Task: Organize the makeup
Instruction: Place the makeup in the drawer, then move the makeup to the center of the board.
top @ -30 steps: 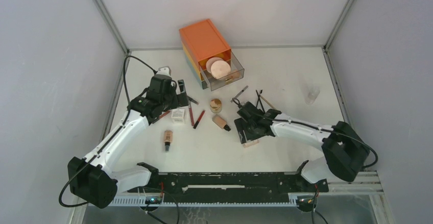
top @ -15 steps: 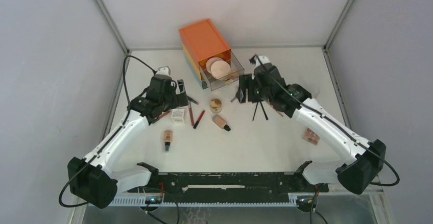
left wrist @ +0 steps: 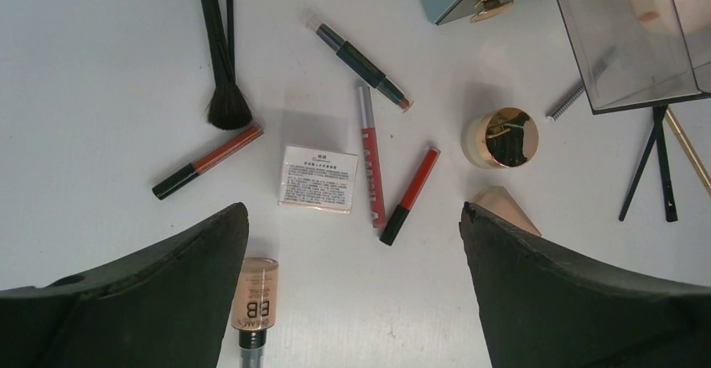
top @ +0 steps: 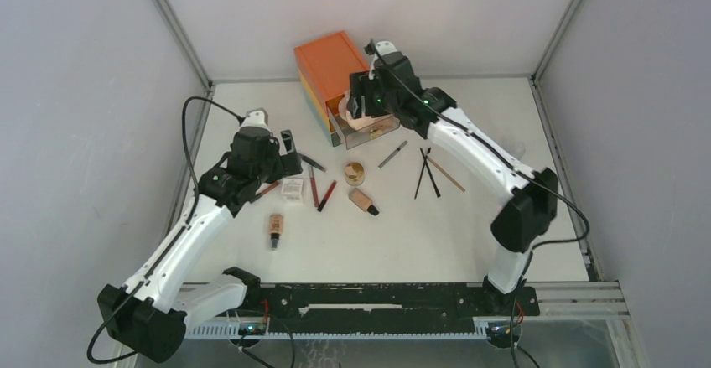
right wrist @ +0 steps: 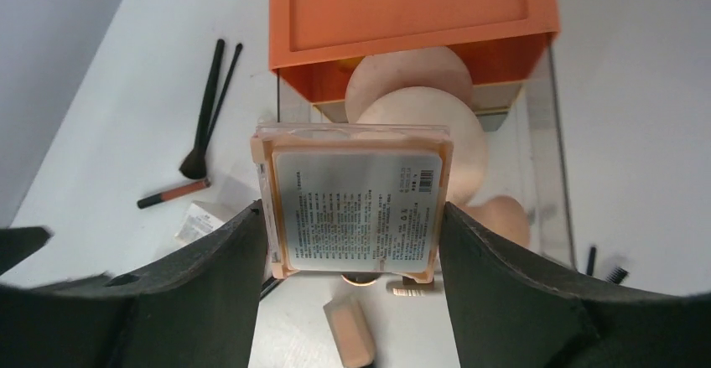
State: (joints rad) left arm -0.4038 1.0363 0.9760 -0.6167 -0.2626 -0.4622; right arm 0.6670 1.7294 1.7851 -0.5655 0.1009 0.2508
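Observation:
My right gripper (top: pixel 362 105) is shut on a square peach compact (right wrist: pixel 355 204), label side towards the camera, and holds it above the open clear drawer (top: pixel 374 126) of the orange chest (top: pixel 333 64). Round peach powder puffs lie in that drawer. My left gripper (left wrist: pixel 352 217) is open and empty above the table. Under it lie a small white box (left wrist: pixel 318 178), red pencils (left wrist: pixel 370 167), a beige BB foundation bottle (left wrist: pixel 256 294) and a gold-lidded jar (left wrist: pixel 500 137). A black brush (left wrist: pixel 220 58) lies at the far left.
A second beige bottle (top: pixel 362 200) lies near the table's middle. Thin black brushes (top: pixel 428 173) and a tan stick lie to its right. A dark pencil (left wrist: pixel 362 63) and an orange-black pencil (left wrist: pixel 208 162) lie near the white box. Grey walls enclose the table.
My right arm has swung from the table's middle up to the chest's open drawer and now holds the square compact there. My left arm has shifted slightly left.

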